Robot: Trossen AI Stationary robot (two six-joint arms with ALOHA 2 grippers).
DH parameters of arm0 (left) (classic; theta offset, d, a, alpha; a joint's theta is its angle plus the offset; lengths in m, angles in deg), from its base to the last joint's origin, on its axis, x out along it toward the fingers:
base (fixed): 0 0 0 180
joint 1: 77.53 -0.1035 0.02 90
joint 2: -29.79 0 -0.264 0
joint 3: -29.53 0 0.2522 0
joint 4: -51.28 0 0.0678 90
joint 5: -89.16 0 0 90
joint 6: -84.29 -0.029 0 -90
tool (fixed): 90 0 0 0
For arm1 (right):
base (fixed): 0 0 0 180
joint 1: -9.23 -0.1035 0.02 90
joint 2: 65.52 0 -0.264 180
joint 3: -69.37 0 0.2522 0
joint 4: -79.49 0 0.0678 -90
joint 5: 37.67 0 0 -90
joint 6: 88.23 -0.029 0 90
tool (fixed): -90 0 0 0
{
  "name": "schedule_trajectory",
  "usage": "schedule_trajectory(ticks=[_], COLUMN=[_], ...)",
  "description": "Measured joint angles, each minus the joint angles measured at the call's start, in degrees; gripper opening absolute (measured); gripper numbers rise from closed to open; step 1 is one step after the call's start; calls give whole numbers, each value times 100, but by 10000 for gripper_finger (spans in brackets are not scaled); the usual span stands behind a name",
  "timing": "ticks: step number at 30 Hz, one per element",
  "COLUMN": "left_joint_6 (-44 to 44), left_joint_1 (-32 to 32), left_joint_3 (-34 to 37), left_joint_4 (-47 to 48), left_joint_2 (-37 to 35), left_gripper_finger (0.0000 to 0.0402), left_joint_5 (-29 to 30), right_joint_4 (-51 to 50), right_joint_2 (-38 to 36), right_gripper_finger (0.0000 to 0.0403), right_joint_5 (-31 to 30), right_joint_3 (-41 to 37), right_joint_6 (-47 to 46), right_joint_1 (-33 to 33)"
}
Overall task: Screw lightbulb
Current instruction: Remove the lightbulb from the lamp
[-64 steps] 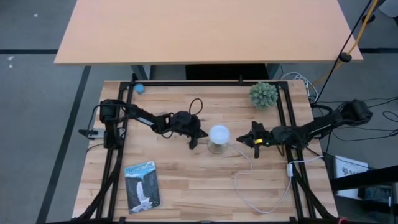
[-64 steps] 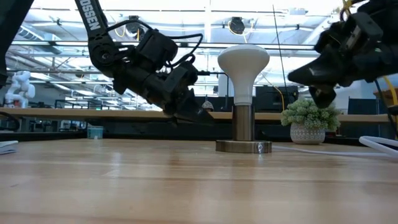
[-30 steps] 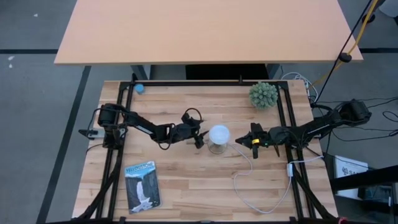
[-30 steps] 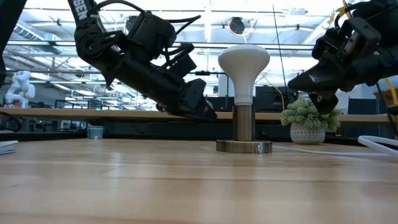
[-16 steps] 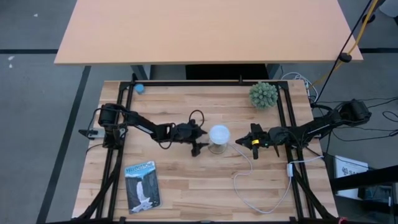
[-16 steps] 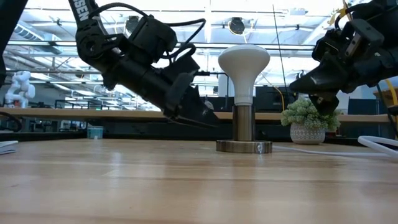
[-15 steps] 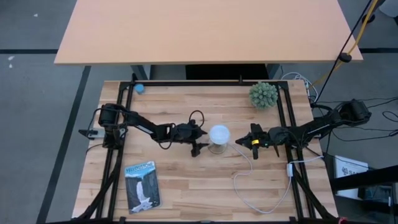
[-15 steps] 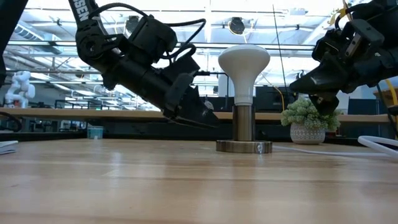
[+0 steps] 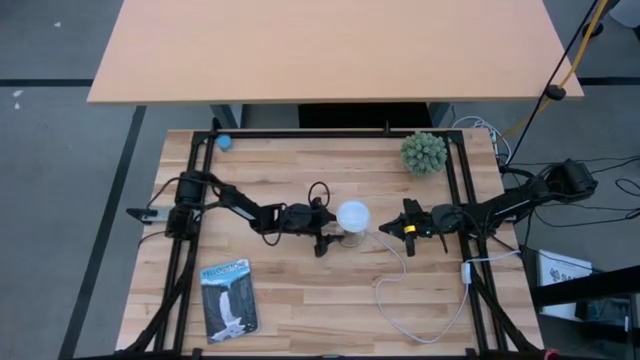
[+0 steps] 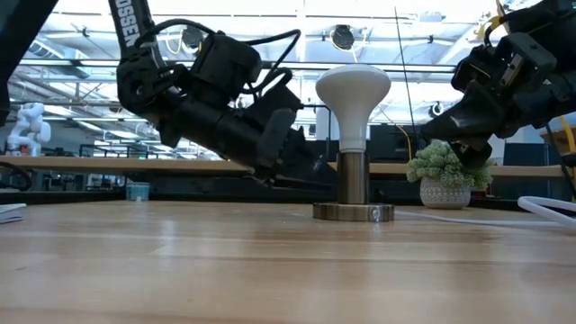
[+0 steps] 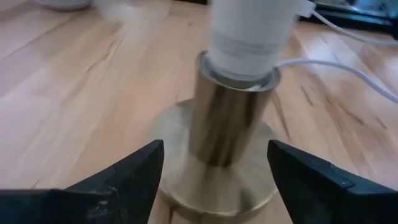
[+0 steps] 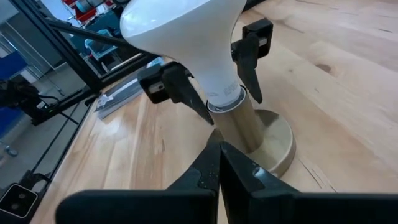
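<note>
Lightbulb (image 10: 353,99) stands upright in the metal socket (image 10: 353,187) at mid-counter (image 9: 300,290), apparently seated. Since a moment ago we see the left tool (image 11: 214,171) slide in low, open fingers now either side of the socket's stem, touching nothing. We judge it is about to brace the base. The right tool (image 9: 404,228) waits just beside, shut and empty.

lightbulb (image 9: 352,215) upright in socket (image 10: 352,187)

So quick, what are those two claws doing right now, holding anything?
Left gripper: open, fingers either side of the brass socket post, holding nothing.
Right gripper: shut, empty, beside the white frosted lightbulb.
</note>
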Motion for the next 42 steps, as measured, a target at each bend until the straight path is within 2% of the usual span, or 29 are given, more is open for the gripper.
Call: schedule_trajectory(ticks=[10, 19, 31, 42], left_joint_6=[-665, -652, -672, -674], left_joint_1=[-20, -31, -197, -153], left_joint_3=[-71, -616, -710, -708], left_joint_4=[-6, -93, 81, 109], left_joint_2=[14, 686, 721, 721], left_gripper_finger=[291, 291, 288, 184], left_joint_5=[-82, -337, -345, -146], right_joint_4=[7, -11, -30, 2], right_joint_2=[-2, 0, 0, 0], right_gripper_finger=[0, 0, 0, 0], right_joint_5=[-2, -4, -84, -174], right_joint_3=[0, -5, -4, 76], right_joint_6=[28, 19, 5, -274], right_joint_1=[2, 1, 2, 2])
